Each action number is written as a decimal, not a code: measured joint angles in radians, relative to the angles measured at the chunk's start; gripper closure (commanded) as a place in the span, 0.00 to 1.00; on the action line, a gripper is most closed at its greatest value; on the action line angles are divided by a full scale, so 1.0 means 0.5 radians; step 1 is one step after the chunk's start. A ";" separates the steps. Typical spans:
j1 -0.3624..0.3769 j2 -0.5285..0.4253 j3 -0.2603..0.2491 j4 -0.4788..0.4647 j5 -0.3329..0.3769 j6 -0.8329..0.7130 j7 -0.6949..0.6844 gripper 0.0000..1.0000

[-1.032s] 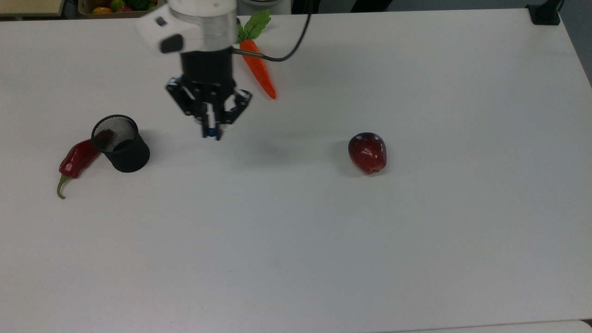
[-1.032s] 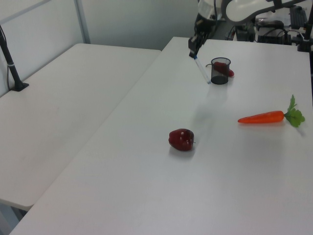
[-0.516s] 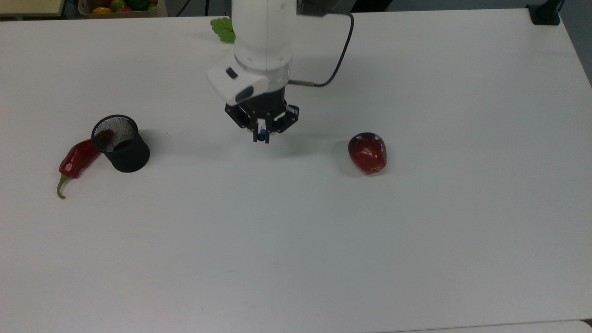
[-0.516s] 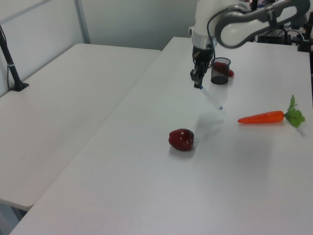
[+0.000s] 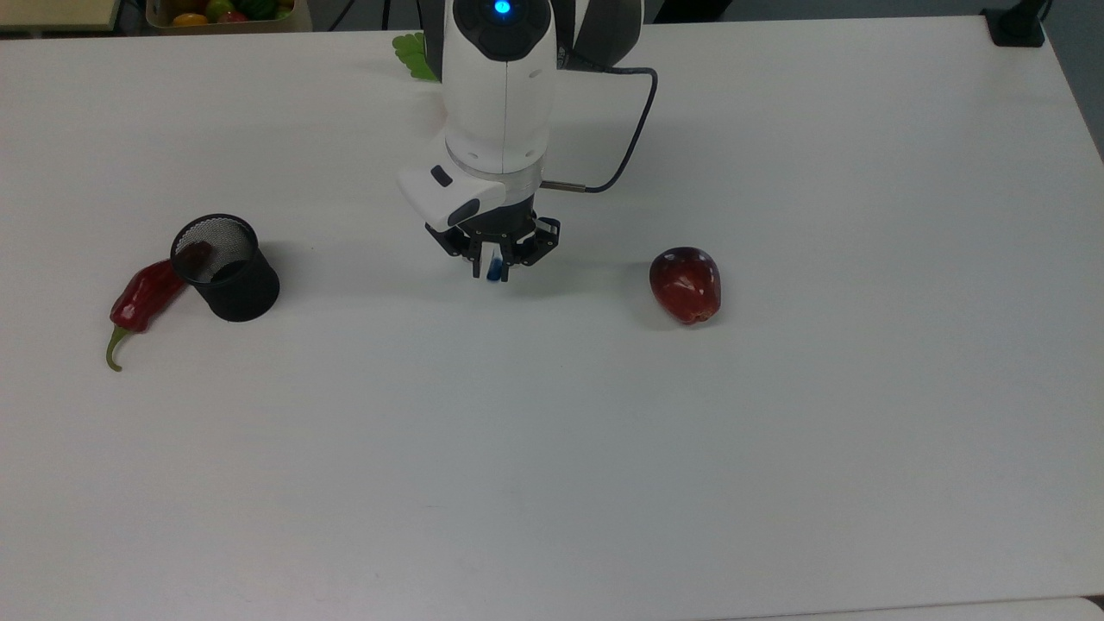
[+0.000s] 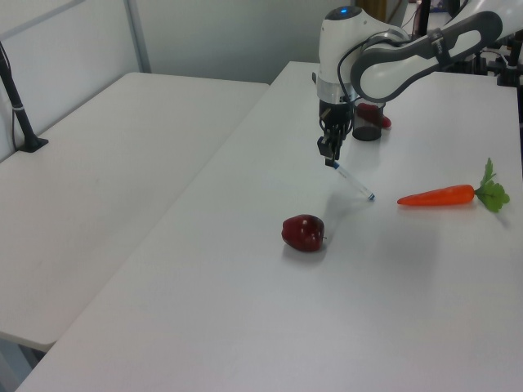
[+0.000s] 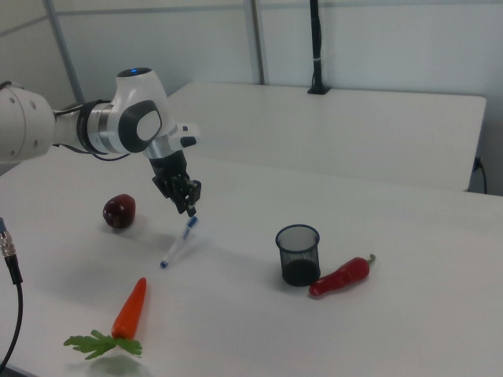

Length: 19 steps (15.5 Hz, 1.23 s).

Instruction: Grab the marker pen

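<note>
The marker pen (image 6: 353, 181) is a slim white pen with a blue cap. It hangs tilted from my gripper (image 6: 329, 157), which is opening at its upper end. In the right view the marker pen (image 7: 177, 246) slants down from the gripper (image 7: 189, 209) towards the table, and I cannot tell whether its low tip touches. From the top view the gripper (image 5: 496, 263) points straight down and only the pen's blue end (image 5: 495, 271) peeks out between the fingers.
A black mesh cup (image 5: 226, 267) stands at the top view's left with a red chilli (image 5: 142, 297) beside it. A dark red apple (image 5: 686, 284) lies to the top view's right of the gripper. An orange carrot (image 6: 441, 195) lies behind the arm.
The arm has carried the pen from beside the mesh cup towards the top view's right and lowered it. The pen's free end now hangs close to the table.
</note>
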 measured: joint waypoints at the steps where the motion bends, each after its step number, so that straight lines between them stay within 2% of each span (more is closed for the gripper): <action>1: 0.000 0.000 0.000 0.002 0.000 0.000 0.000 0.19; 2: 0.000 0.000 0.000 0.003 0.000 0.000 0.000 0.07; 3: 0.000 0.000 0.000 0.004 0.000 0.000 0.000 0.00; 9: 0.000 -0.074 -0.001 0.039 -0.005 -0.032 -0.004 0.00; 12: 0.000 -0.225 -0.001 0.059 -0.006 -0.241 -0.054 0.00; 16: 0.000 -0.490 -0.003 0.063 -0.005 -0.626 -0.295 0.00; 19: -0.002 -0.663 -0.007 0.062 -0.004 -0.855 -0.371 0.00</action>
